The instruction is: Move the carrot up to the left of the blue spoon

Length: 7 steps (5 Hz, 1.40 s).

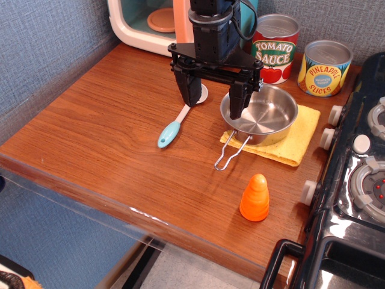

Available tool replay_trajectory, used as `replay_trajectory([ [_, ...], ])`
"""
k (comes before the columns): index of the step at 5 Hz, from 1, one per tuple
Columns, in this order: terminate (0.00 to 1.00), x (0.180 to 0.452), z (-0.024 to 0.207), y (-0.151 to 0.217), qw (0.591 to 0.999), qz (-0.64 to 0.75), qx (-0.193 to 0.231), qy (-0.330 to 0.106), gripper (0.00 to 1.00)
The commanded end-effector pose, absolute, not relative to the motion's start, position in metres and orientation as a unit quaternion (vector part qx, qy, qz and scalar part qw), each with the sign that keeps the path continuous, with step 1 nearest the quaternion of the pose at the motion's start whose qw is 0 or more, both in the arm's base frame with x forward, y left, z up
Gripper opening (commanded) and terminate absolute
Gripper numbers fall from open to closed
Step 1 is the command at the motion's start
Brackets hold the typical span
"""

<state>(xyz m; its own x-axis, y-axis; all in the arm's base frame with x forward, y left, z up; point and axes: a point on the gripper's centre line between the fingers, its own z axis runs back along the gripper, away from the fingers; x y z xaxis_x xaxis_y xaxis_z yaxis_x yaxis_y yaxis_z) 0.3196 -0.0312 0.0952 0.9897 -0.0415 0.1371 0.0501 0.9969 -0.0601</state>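
Observation:
The carrot is a small orange ridged cone standing upright near the table's front edge, at the right. The blue spoon lies on the wood with its teal handle end toward the front left and its pale bowl partly hidden behind the gripper's left finger. My gripper hangs above the table between the spoon and the steel pan, well behind the carrot. Its two black fingers are spread wide apart and hold nothing.
A steel pan with a wire handle sits on a yellow cloth. A tomato sauce can and a pineapple slices can stand at the back. A toy microwave is back left, a toy stove at the right.

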Motion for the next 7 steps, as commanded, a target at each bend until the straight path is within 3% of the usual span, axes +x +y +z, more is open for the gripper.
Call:
replay_trajectory([
  [1,0.0,0.32,0.095,-0.031,0.997,-0.023,-0.032,-0.068,1.0],
  [4,0.0,0.296,0.093,-0.118,0.985,-0.149,-0.053,-0.068,1.0],
  [7,0.0,0.262,0.044,-0.113,0.989,-0.141,-0.042,-0.006,1.0],
])
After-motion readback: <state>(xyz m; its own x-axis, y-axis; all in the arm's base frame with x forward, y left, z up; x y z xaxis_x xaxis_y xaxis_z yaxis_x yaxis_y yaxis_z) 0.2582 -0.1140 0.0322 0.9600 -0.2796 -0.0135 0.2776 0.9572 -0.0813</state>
